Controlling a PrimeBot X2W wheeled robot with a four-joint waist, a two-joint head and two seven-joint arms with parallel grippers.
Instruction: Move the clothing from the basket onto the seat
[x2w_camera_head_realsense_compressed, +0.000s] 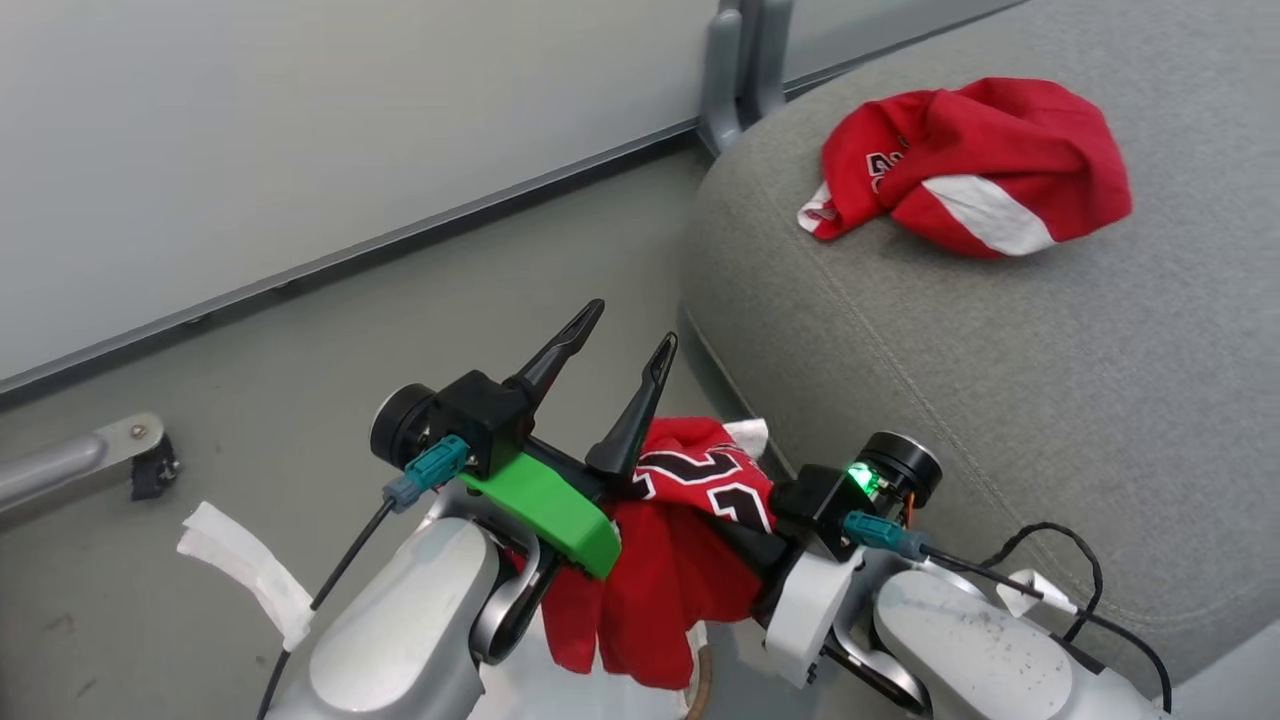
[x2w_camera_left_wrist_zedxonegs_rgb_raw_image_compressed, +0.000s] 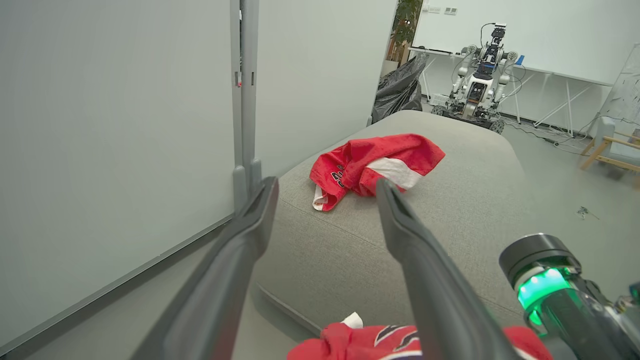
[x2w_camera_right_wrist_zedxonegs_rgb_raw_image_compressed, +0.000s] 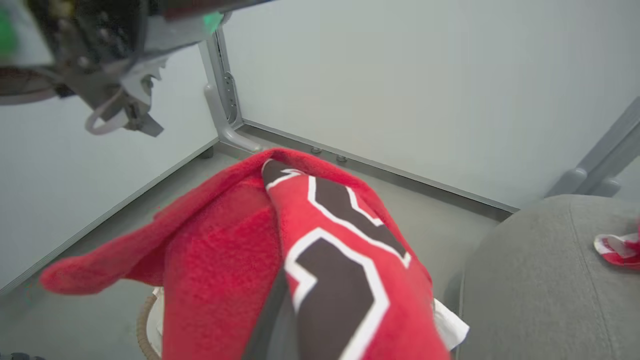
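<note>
The right gripper (x2w_camera_head_realsense_compressed: 800, 505) has its fingers buried in the red jersey (x2w_camera_head_realsense_compressed: 660, 580). In the right wrist view only one narrow dark strip rises through the cloth where two spread fingers would otherwise show, so it reads as clenched on a fold of the fabric. The rest of the jersey drapes over both sides and hangs down in a loose bunch, black-and-white number uppermost. Just beside it, the left gripper (x2w_camera_head_realsense_compressed: 632, 330) points up and away with its fingers spread and nothing between them, and the base of its nearer finger lies against the jersey's upper edge. Below the hanging cloth a sliver of the basket (x2w_camera_right_wrist_zedxonegs_rgb_raw_image_compressed: 143, 320) shows its tan rim, so the jersey is lifted clear of the basket but not yet over the seat (x2w_camera_head_realsense_compressed: 1000, 400). The seat sits to the right with its rounded edge near the arm. The red shorts (x2w_camera_head_realsense_compressed: 980, 160) already lie crumpled on it, well back from that edge. The main risk, by this reading, is the trailing cloth. It could catch on the left finger or on the basket rim as the arm swings and be tugged out of a shallow pinch. If it is let go too near the seat's curved edge, it could slide off onto the floor (x2w_camera_head_realsense_compressed: 450, 300).
</note>
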